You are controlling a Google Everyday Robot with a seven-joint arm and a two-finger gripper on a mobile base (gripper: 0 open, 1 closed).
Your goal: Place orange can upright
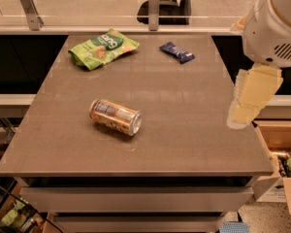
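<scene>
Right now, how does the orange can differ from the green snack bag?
The orange can is a cylinder lying on its side near the middle of the table; the green bag is a flat pouch near the far left corner. The can's end is shiny metal; the bag is green with white lettering. Both lie on the table; the pincer hangs by its right edge, touching neither.

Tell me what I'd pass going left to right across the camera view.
Green snack bag → slim orange-gold drink can on its side → small dark blue wrapped bar → pale gripper at the right edge of the table.
</scene>
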